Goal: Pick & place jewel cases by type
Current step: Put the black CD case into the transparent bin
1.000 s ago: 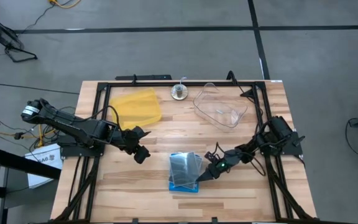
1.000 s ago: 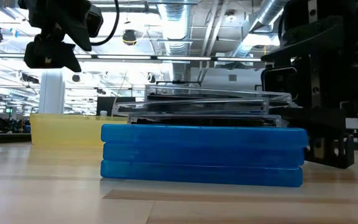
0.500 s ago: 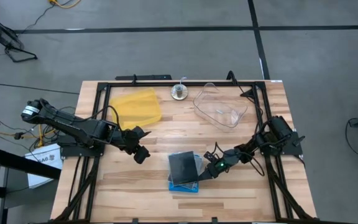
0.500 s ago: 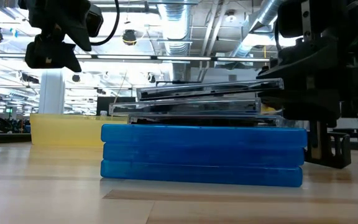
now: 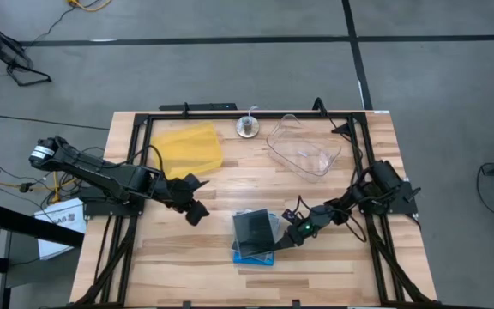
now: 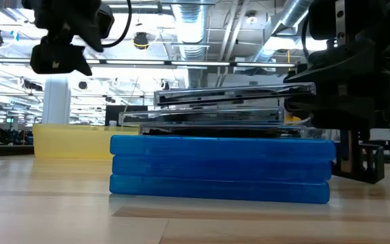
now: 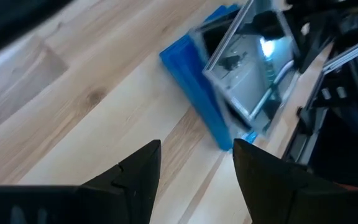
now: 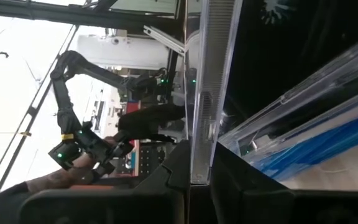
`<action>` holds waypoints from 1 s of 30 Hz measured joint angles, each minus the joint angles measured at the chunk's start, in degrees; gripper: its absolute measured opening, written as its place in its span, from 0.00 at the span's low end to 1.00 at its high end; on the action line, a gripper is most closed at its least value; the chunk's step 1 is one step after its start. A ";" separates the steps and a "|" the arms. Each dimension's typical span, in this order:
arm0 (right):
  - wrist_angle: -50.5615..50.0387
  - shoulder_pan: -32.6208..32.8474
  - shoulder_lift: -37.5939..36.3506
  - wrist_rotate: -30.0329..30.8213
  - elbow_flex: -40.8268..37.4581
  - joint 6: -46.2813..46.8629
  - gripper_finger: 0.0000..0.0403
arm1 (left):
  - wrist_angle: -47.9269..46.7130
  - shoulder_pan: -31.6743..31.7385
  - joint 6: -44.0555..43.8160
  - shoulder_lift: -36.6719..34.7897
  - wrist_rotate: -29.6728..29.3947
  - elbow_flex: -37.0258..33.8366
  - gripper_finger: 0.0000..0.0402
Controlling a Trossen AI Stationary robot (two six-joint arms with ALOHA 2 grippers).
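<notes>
A stack of jewel cases stands at the table's near middle, with three blue ones [image 6: 222, 168] at the bottom and clear ones with black insides [image 6: 212, 119] on them. My right gripper [image 5: 275, 240] is at the stack's right side, shut on the top clear case [image 6: 232, 95]. My left gripper [image 5: 194, 211] hangs open above the table, left of the stack. In the left wrist view the stack [image 7: 241, 81] lies beyond its fingers [image 7: 135, 177]. My right gripper pinches the top clear case by its right edge [image 8: 205, 124] between its two fingers [image 8: 179, 168]. The fingers come in about level from the table's right side. The case lies flat and nearly level, raised a little above the clear case below it [image 6: 208, 116].
A flat yellow tray [image 5: 187, 146] lies at the far left. A clear plastic tub [image 5: 305, 148] stands at the far right, with a small round object [image 5: 247, 127] between them. Black frame rails [image 5: 135, 172] run along the table's sides. Bare wood lies near the front edge.
My right gripper has shut on the right edge of the top clear case. The case is still askew to the stack. It tipped as its right side rose and now sits nearly level, just above the case below.
</notes>
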 joint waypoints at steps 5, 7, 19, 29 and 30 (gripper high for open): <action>0.55 -0.41 -2.35 -0.02 0.03 -0.71 0.07 | 3.00 0.00 0.25 -0.36 -2.74 0.00 0.48; 0.60 -0.77 -3.66 0.00 0.05 -1.33 0.07 | 4.08 0.02 0.23 -0.37 -3.73 0.00 0.48; -8.44 -8.73 -18.84 -0.78 0.19 -10.17 0.07 | 3.76 1.72 0.22 -3.31 -5.18 0.02 0.48; -34.91 -18.61 -36.33 -2.87 5.86 -29.68 0.07 | 2.66 2.21 0.97 -3.45 -5.05 0.02 0.48; -39.45 -19.40 -37.94 -2.89 7.24 -32.47 0.07 | 2.67 2.21 1.15 -3.45 -5.07 0.02 0.48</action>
